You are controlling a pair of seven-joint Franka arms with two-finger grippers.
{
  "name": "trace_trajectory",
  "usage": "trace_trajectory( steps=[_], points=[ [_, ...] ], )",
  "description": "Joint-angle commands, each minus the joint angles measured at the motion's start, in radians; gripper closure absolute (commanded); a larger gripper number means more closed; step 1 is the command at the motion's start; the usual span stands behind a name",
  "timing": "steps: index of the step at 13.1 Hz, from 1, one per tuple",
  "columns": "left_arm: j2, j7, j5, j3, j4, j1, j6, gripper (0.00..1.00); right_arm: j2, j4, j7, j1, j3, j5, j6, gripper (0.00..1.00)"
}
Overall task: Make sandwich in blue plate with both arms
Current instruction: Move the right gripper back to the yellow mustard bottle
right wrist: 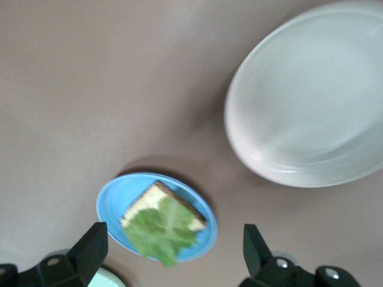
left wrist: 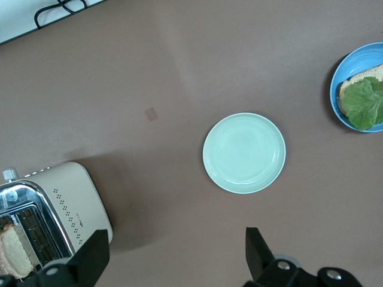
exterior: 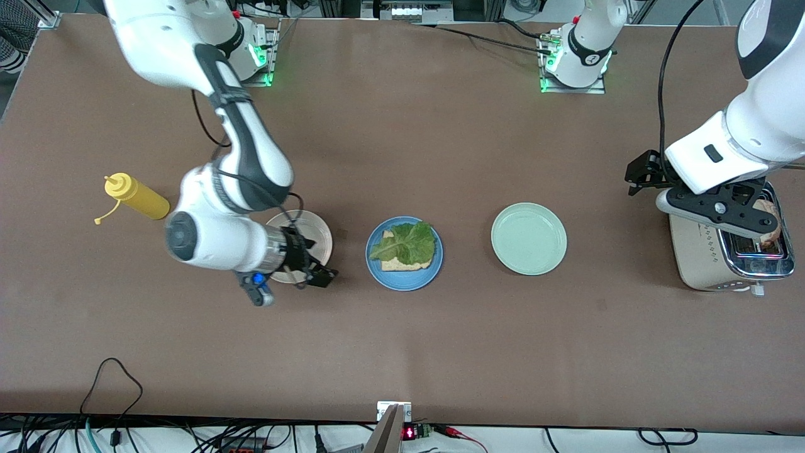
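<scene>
The blue plate (exterior: 404, 283) holds one bread slice (exterior: 410, 265) with a green lettuce leaf (exterior: 405, 244) lying on top. My right gripper (exterior: 319, 274) hangs open and empty over the edge of the cream plate (exterior: 316, 231), beside the blue plate. Its wrist view shows the blue plate (right wrist: 116, 200), the lettuce (right wrist: 161, 230) and the right gripper (right wrist: 172, 251). My left gripper (exterior: 732, 217) is over the toaster (exterior: 710, 264), open with nothing in it. A second bread slice (exterior: 772, 221) stands in the toaster slot. The left gripper (left wrist: 175, 251) shows wide jaws over bare table.
A pale mint-green plate (exterior: 529, 238) sits between the blue plate and the toaster. A yellow squeeze bottle (exterior: 135, 197) lies toward the right arm's end of the table. The toaster (left wrist: 72, 197) stands at the left arm's end.
</scene>
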Motion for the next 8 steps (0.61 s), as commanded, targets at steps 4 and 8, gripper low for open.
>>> trace_trajectory(
  steps=[4, 8],
  points=[
    [-0.008, -0.008, 0.007, 0.000, 0.000, -0.001, -0.012, 0.00, -0.176, -0.064, -0.323, -0.158, 0.008, -0.063, -0.306, 0.00],
    [-0.008, -0.006, 0.007, 0.000, 0.000, -0.001, -0.014, 0.00, -0.383, -0.277, -0.553, -0.225, 0.007, -0.192, -0.343, 0.00]
  ],
)
